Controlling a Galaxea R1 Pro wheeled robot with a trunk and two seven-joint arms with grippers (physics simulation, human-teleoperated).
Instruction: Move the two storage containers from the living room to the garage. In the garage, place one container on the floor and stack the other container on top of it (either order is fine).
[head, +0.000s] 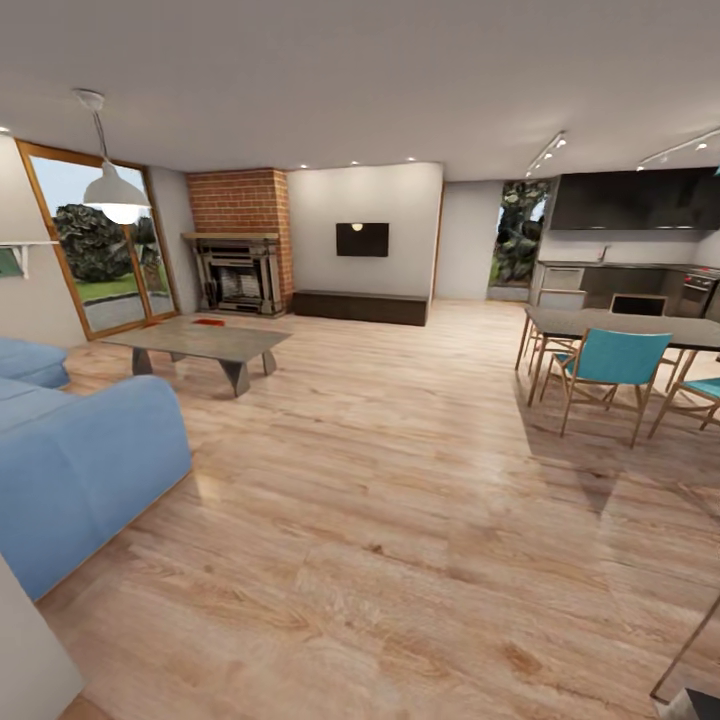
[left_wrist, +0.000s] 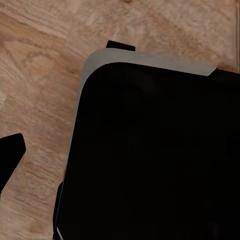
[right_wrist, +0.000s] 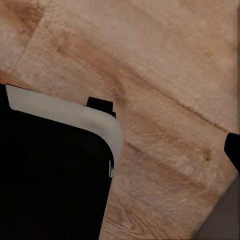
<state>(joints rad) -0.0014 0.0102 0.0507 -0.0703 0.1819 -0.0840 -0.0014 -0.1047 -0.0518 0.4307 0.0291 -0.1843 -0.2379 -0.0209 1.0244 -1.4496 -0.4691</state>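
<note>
Below both wrist cameras lay plank floor (right_wrist: 165, 75) and the robot's dark base (left_wrist: 155, 155); neither claw's state could be told. Nearest ahead stood the blue sofa (head: 80, 450), then the coffee table (head: 200, 342), where a red patch (head: 208, 322), probably one container, was too small to confirm. Advised approach: skirt the sofa, stop square to the coffee table.

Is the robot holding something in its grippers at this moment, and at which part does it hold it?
It cannot be told. The wrist views show wood floor and the robot's dark base.
</note>
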